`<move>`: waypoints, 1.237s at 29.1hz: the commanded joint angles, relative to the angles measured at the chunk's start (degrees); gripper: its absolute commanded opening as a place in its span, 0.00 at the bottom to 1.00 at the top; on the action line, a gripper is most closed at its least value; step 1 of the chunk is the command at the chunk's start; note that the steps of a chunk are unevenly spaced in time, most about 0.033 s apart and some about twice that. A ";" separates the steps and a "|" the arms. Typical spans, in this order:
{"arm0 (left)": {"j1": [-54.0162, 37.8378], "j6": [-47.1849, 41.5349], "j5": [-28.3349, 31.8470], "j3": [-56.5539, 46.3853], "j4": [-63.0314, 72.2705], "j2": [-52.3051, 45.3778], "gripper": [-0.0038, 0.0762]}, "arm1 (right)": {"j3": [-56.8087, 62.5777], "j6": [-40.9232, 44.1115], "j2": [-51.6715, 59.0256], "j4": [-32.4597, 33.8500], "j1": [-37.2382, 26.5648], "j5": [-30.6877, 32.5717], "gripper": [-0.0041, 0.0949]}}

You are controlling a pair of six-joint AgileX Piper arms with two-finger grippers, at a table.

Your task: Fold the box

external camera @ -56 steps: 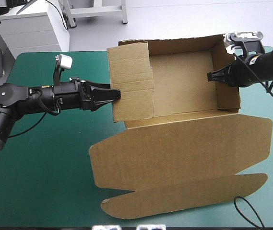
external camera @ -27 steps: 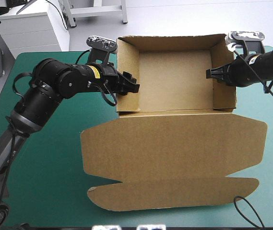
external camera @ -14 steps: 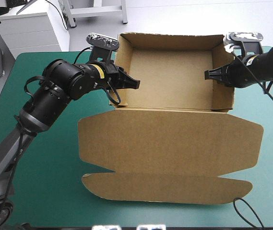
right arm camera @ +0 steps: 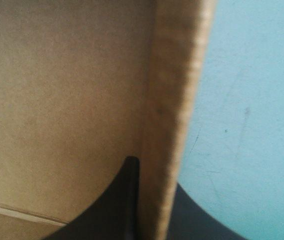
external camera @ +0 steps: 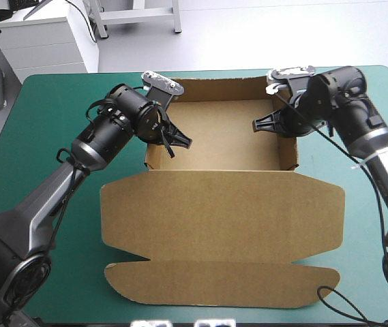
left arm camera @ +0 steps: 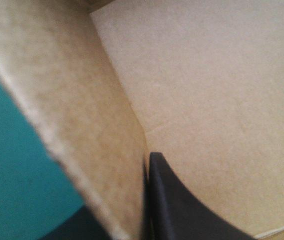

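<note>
box [external camera: 221,184] is sitting mid-table on the teal-green cover [external camera: 50,109] as an open tray toward the far edge, with its lid [external camera: 221,225] lying flat toward the near edge. in the high view the left gripper [external camera: 180,141] is pinching the tray's left side wall and the right gripper [external camera: 258,126] is pinching the right one, so the step in hand is looking like setting the side walls upright and square. the next move is probably calling for easing both grippers off the walls without dragging the board outward. the tray's far wall is lying close to the table's far edge and the lid's outer flap is reaching toward the near edge, while bare cover is lying open on both sides for the arms. in the left wrist view the left side wall [left arm camera: 82,125] is standing between the black fingers [left arm camera: 181,210], all but shut on the board, one inside the tray and one outside. in the right wrist view the right side wall [right arm camera: 174,100] is likewise running between nearly closed fingers, with bare cover just beyond it.
</note>
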State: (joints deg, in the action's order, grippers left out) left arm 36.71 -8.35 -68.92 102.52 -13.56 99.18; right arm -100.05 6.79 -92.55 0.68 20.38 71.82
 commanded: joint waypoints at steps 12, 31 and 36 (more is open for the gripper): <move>-5.91 9.94 -4.84 1.30 10.35 4.90 0.04 | -1.88 -1.02 -9.18 -1.88 3.54 -0.38 0.03; -11.16 13.82 -4.81 0.64 16.93 10.10 0.44 | -1.88 -1.06 -14.60 -4.02 2.27 -0.38 0.23; -12.43 13.82 -4.84 0.64 19.20 10.10 0.61 | -1.88 -0.83 -14.60 -4.02 1.90 -0.38 0.75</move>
State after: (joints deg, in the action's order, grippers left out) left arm 24.47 5.28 -70.84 101.64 3.40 112.57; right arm -100.12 6.76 -110.43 -2.53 22.52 70.99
